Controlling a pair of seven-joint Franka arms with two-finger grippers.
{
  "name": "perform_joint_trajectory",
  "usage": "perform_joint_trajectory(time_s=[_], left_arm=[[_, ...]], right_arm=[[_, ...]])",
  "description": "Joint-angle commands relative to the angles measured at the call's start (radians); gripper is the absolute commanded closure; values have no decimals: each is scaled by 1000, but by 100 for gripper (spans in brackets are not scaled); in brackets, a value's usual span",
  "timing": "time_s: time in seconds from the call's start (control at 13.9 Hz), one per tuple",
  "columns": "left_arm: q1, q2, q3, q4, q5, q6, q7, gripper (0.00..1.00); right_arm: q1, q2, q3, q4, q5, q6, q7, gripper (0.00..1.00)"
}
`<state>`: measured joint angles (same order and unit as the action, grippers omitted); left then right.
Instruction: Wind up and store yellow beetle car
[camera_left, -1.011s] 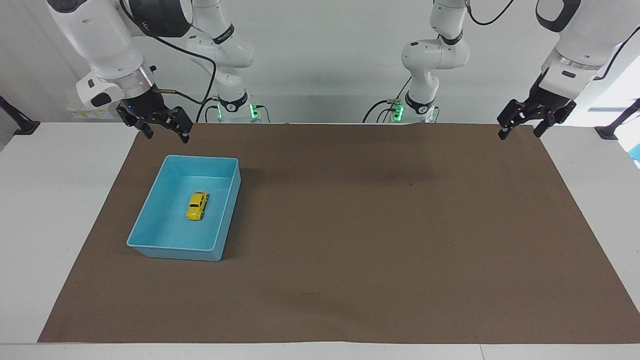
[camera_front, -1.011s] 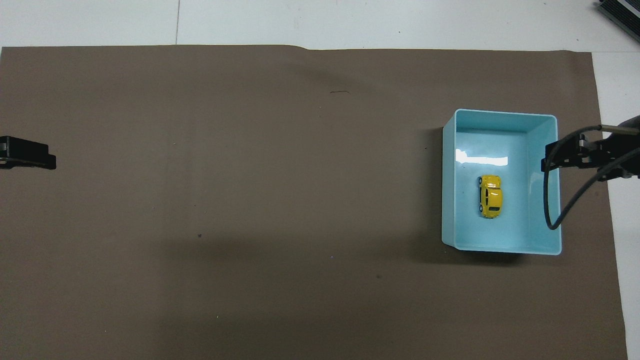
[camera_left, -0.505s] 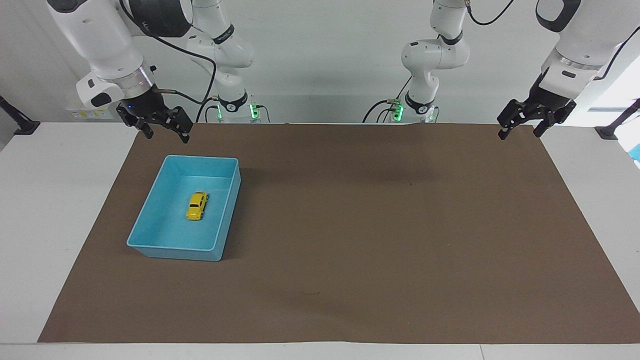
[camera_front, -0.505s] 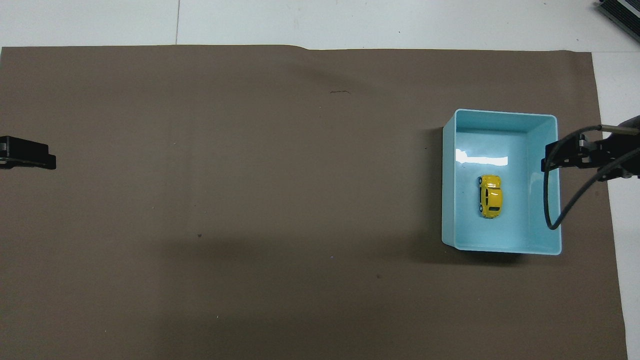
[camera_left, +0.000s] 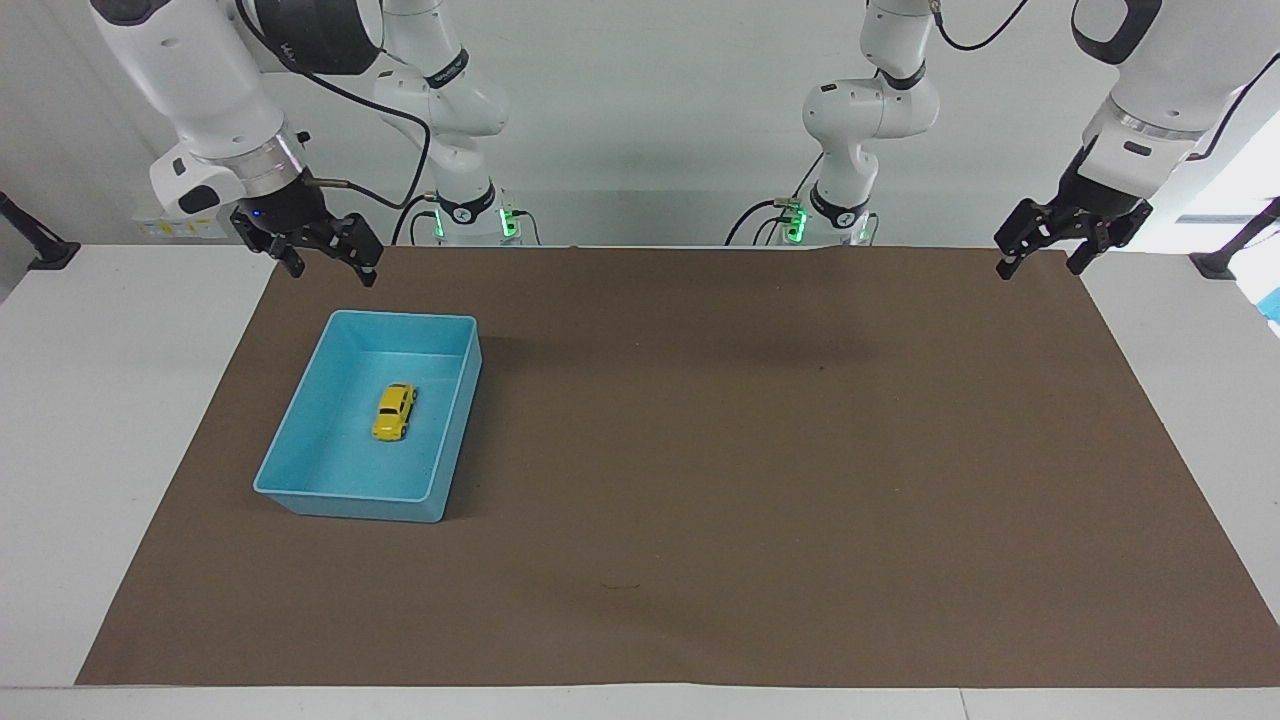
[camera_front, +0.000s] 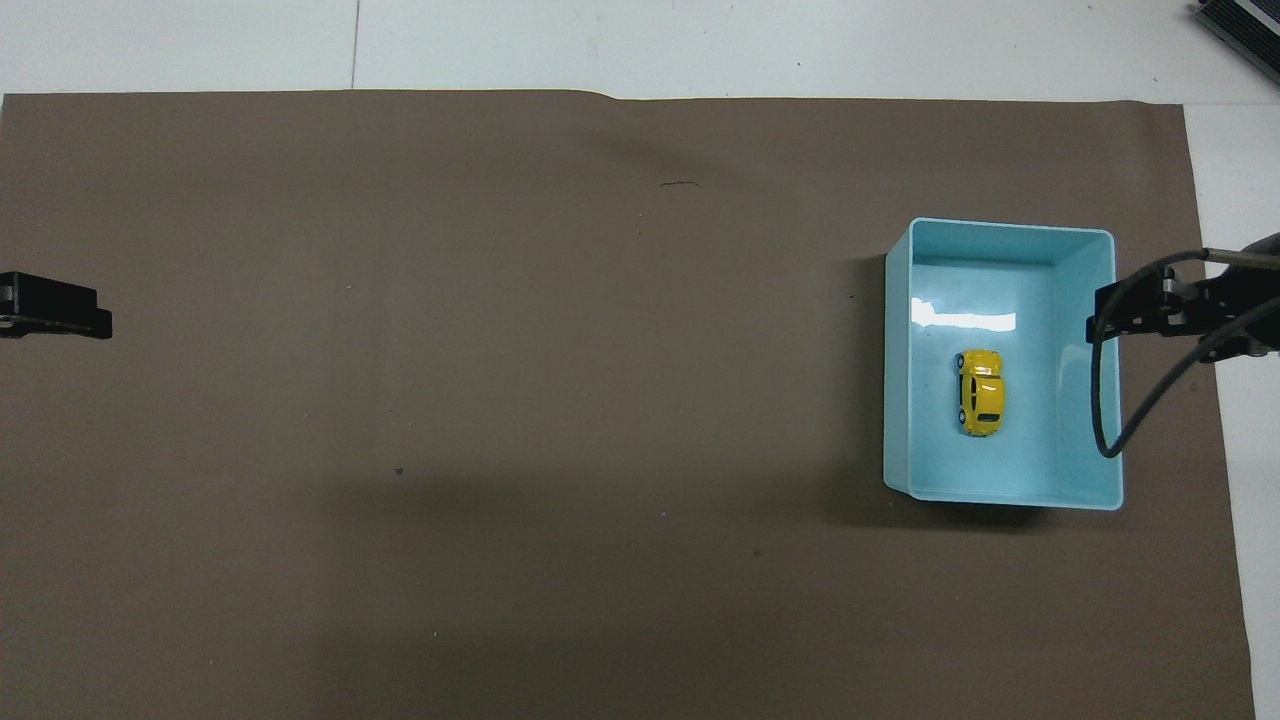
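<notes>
A brown paper-covered table (camera_left: 760, 480) carries a light-blue rectangular plastic bin (camera_left: 300, 440) toward the right arm's end. Both hands hang raised, spread wide and empty: right hand (camera_left: 330, 268), left hand (camera_left: 1040, 262). The tiny yellow beetle car (camera_left: 394, 411) sits inside the bin.

I count one yellow beetle car (camera_left: 394, 412), one blue bin (camera_left: 300, 478) and one brown mat (camera_left: 760, 480), all below my jaws; a second bin compartment seems unlikely.
</notes>
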<state>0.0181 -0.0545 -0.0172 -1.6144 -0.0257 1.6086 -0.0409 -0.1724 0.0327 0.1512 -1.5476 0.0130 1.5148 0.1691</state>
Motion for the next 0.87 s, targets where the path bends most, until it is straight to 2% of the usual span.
perform_joint_trajectory(time_s=[0.0,0.36,0.58,0.79], left_arm=[[0,-15,2,-7,-10,-12,-8,0],[0,-15,2,-7,-10,-10,-8,0],[0,-15,2,-7,-10,-12,-8,0],[0,-15,2,-7,-10,-12,-8,0]], right_arm=[[-10,-17,4,-25,1,25,9,0],[-13,10,-2,7,2,28,9,0],[30,9,-18,21,-10,18,10,0],[157,10,-134,40,-62,18,-2,0]])
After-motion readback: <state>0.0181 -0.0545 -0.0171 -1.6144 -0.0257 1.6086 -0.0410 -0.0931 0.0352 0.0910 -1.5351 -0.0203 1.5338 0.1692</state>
